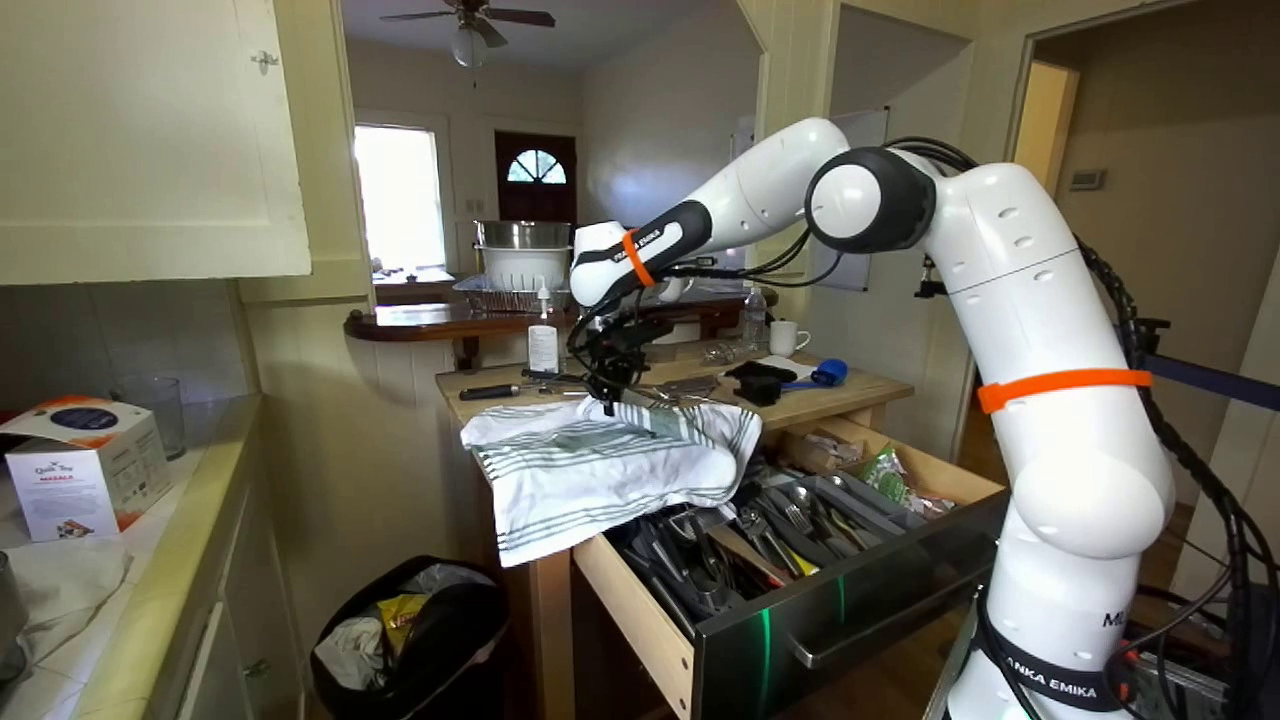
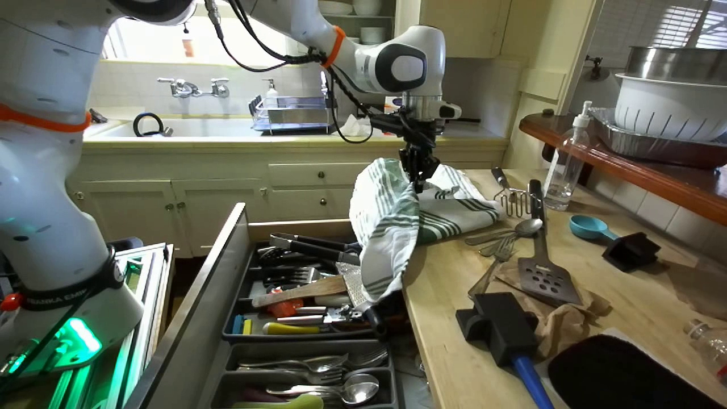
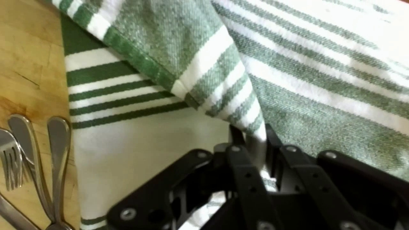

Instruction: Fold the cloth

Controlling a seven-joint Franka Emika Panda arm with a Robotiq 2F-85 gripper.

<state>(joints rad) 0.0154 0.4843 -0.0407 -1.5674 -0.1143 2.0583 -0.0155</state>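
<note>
A: Tool state?
B: Gripper [image 3: 254, 135] pinching a fold of the cloth [image 2: 386, 227]. Wrist view: the fold runs between its two fingers [image 3: 236, 137]. In one exterior view that contact is too small to read.
A: Cloth position?
B: Rumpled on the wooden worktop [image 2: 446, 272], one end hanging over the pulled-out drawer [image 1: 880, 600]. Green-and-white stripes, sharpest in the wrist view.
A: Just beside it?
B: Wrist view: cutlery [image 3: 59, 153], partly cut off, one fork head [image 3: 7, 142] showing. In an exterior view: one masher [image 2: 509, 192] near the cloth, one slotted turner [image 2: 542, 258] farther from it.
A: Writing?
B: Arm [image 1: 1060, 490] reaching over the cloth: two orange bands [image 1: 1065, 386], "ANKA EMIKA" legible at its base. "MASALA" on one box [image 1: 85, 470], well apart from the cloth, legible in an exterior view only. Pump bottle [image 1: 543, 348] near the cloth: label too small to read.
A: Single-view items?
B: In an exterior view, one bin [image 1: 465, 660], lower than the cloth; in an exterior view, one faucet [image 2: 183, 88] well beyond it.
</note>
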